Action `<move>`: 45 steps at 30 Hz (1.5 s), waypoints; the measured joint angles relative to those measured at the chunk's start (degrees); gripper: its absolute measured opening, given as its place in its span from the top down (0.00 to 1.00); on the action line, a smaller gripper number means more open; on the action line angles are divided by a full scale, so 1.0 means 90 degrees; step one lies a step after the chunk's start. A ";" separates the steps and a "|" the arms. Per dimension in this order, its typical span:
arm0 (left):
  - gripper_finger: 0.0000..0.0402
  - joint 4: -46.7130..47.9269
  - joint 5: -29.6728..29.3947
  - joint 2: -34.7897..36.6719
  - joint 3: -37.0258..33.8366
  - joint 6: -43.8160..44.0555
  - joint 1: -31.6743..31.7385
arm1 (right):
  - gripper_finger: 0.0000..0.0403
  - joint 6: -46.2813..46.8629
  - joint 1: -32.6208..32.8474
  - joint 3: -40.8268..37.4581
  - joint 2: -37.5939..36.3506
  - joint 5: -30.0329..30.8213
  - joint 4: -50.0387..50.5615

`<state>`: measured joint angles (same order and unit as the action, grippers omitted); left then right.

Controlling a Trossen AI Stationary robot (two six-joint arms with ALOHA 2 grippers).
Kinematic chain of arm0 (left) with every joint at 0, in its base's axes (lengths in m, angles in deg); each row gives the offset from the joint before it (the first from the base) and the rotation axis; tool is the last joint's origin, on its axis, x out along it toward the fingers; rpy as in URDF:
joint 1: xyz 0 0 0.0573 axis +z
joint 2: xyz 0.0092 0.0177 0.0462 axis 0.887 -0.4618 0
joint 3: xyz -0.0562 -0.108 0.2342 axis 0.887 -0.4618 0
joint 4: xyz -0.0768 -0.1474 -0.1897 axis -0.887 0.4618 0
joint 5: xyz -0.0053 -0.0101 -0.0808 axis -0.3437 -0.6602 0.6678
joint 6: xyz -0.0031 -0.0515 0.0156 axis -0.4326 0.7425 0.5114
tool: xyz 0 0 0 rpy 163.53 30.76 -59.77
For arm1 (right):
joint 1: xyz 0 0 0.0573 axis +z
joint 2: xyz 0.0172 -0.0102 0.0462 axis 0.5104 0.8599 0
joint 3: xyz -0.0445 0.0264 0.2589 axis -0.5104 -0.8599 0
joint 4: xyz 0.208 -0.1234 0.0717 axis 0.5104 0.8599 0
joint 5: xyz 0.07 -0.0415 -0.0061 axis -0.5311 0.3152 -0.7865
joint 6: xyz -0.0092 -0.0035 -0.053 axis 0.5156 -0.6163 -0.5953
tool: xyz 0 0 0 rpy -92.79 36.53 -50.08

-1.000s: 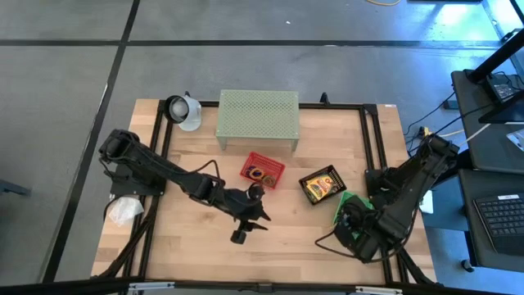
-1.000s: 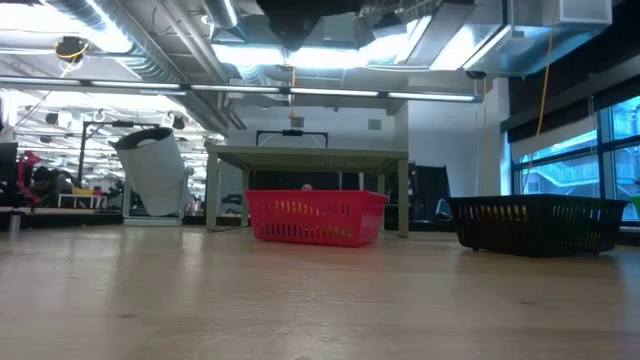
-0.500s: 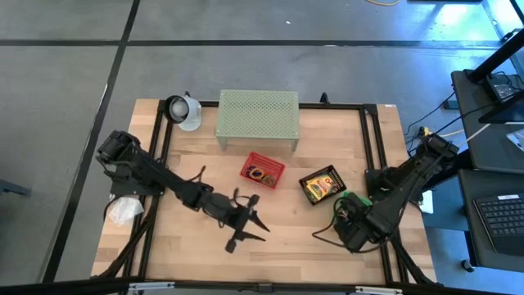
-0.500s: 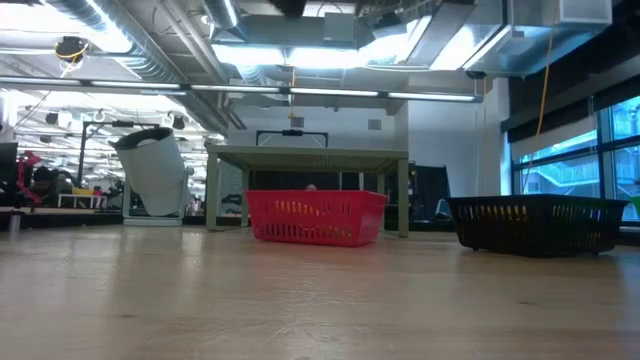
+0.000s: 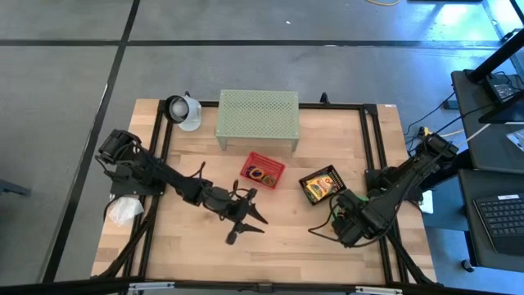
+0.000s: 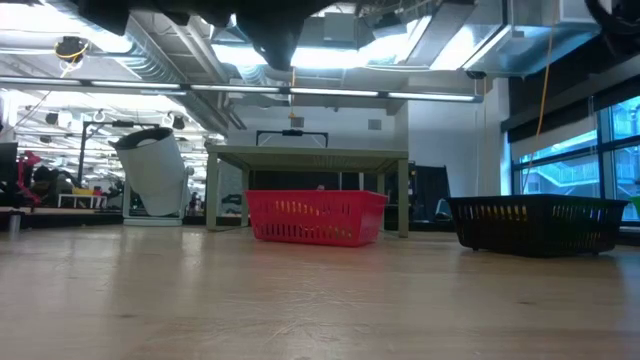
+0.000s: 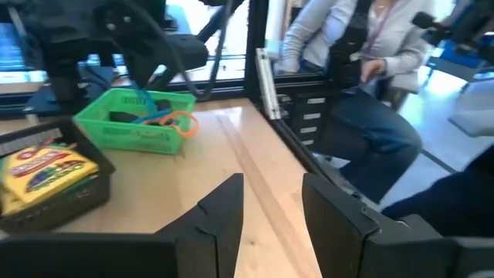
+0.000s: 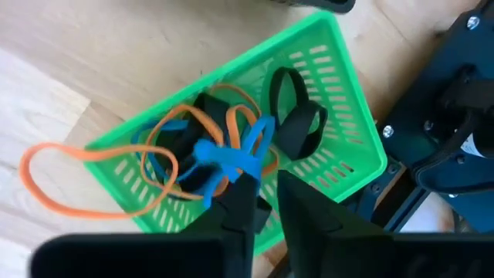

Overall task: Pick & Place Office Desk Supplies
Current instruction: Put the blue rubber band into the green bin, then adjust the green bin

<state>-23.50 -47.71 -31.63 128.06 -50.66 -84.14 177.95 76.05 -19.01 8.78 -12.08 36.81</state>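
The bench (image 5: 205, 254) is a pale wooden top edged by a black metal frame. At twelve o'clock stands a pale green perforated metal shelf (image 5: 257, 115) on its own legs. At eleven o'clock stands a white cup-shaped object (image 5: 183, 111), leaning a little. Near the centre sits a small red basket (image 5: 262, 170) holding dark loops. Toward three o'clock a black tray (image 5: 322, 184) carries yellow crayon-style boxes (image 5: 321, 185). Just beyond it, at four o'clock, a green basket (image 8: 351, 139) holds blue, orange and black loops (image 8: 224, 150); one orange loop (image 8: 58, 181) hangs over its rim onto the wood.
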 joint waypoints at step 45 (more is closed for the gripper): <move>0.68 0.0258 0.0467 0.0000 0.0000 0.0044 0.0000 | 0.67 0.0069 -0.0169 0.0107 -0.0068 -0.0466 -0.0331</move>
<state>-21.18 -43.51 -31.63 128.06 -50.26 -84.14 178.58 74.53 -18.05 8.16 -16.28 33.82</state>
